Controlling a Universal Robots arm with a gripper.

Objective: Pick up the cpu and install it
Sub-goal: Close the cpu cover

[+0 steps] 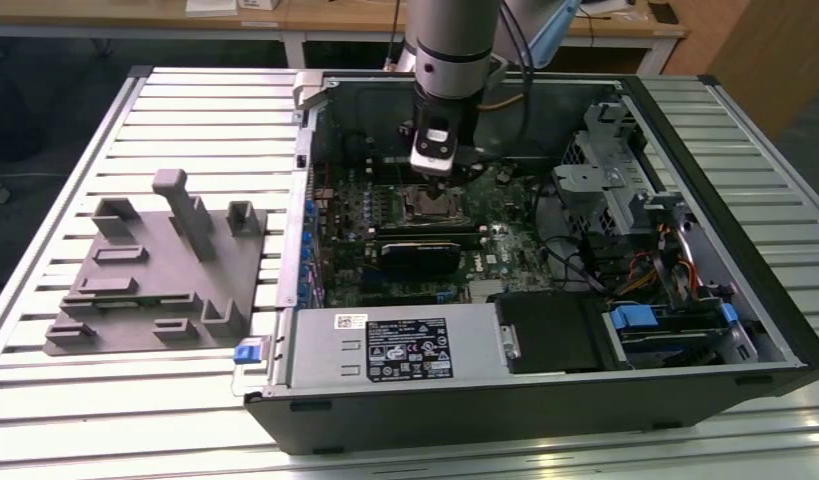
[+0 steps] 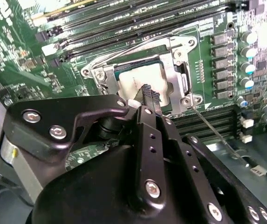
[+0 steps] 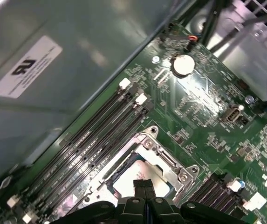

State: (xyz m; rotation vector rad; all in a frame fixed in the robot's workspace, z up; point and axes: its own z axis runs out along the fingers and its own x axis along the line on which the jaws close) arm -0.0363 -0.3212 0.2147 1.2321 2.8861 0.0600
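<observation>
Cpu in socket inside pc case — jaws closed over it.

On my table, the tray sits at the exterior view's left, with the case just beside it on the right. I see the cpu lying in the socket on the board, and the gripper directly over it.

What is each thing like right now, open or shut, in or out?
gripper, shut, tips over the cpu.
cpu, lying flat in the socket.
socket, holding the cpu.
computer case, lying flat, side open.
grey tray, resting beside the case.
</observation>
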